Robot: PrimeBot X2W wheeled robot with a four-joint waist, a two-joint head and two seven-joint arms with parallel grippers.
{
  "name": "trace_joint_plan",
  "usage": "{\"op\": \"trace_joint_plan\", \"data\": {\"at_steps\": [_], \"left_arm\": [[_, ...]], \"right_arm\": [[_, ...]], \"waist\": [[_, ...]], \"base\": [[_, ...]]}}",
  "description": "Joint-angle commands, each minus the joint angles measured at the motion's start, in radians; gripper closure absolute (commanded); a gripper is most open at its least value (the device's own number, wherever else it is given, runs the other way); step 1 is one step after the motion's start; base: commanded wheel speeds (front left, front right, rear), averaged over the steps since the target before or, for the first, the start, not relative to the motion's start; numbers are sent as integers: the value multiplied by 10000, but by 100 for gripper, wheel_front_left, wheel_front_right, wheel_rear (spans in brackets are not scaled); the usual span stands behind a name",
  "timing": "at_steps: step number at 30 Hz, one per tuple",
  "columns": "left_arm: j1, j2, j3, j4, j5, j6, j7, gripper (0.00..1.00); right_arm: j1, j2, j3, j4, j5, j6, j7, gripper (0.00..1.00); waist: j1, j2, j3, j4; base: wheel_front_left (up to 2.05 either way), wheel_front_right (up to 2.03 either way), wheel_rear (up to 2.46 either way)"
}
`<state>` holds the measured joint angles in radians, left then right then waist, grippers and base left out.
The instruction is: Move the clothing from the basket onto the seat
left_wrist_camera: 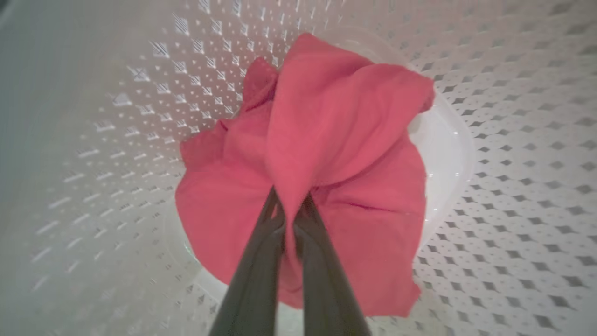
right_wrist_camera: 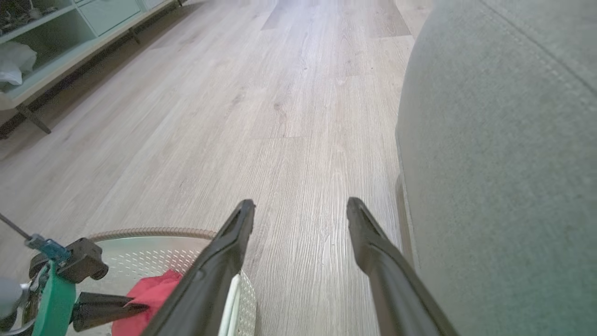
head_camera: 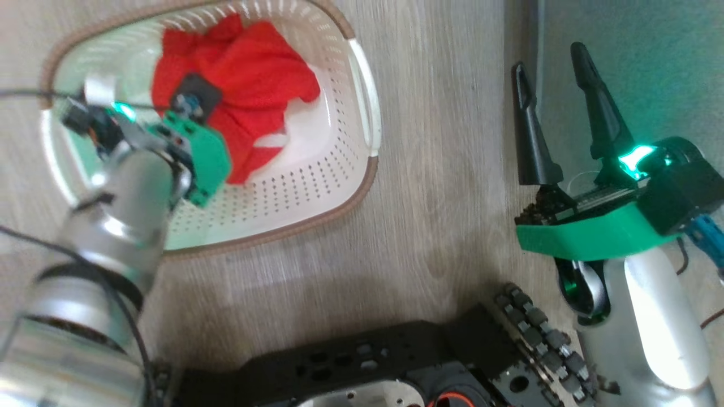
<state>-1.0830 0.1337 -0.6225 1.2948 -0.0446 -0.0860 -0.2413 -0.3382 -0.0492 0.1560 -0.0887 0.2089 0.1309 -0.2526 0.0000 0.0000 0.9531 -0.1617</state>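
Left jaws: my left gripper is closed on a fold of the clothing, with red cloth pinched between my two fingers.
Left arm: it reaches down into the basket from above.
Clothing: a crumpled red heap on the basket's bottom, inside its walls. The pinched fold stands up above the rest.
White patch: it lies at the heap's edge in the head view. I cannot tell whether it is garment or basket bottom.
Basket: cream with perforated walls and a brown rim, standing on the wood floor to my left.
Right jaws: my right gripper is spread wide with nothing between the fingers. It hangs over the floor just beside the seat's edge.
Seat: the grey-green cushion is to my right, well apart from the basket, with floor between them.
Shelf: a pale unit stands far off across the floor in the right wrist view.
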Motion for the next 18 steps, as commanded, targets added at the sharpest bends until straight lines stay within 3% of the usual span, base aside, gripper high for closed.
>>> {"op": "trace_joint_plan", "data": {"at_steps": [1,6,11,14,18], "left_arm": [[701,65,321,-129,-267,-52,-171,100],[1368,-47,514,-949,-584,-37,-198,100],[2761,21,700,-2875,-607,550,-202,100],[3011,324,989,-3508,-834,240,-202,100],[3593,339,1354,-4329,-1025,179,-203,100]], "right_arm": [[341,-10,158,-87,-92,-2,-91,0],[239,-10,159,412,-81,-2,-91,0],[127,-10,300,996,3,-2,-91,0],[256,-10,287,1344,74,-2,-91,0],[430,-10,285,1691,137,-2,-91,0]], "waist": [[0,0,-784,356],[0,0,-1768,665],[0,0,-2968,909],[0,0,-3841,1069],[0,0,-4783,1253]], "base": [[0,0,0],[0,0,0],[0,0,0],[0,0,0],[0,0,0]]}}
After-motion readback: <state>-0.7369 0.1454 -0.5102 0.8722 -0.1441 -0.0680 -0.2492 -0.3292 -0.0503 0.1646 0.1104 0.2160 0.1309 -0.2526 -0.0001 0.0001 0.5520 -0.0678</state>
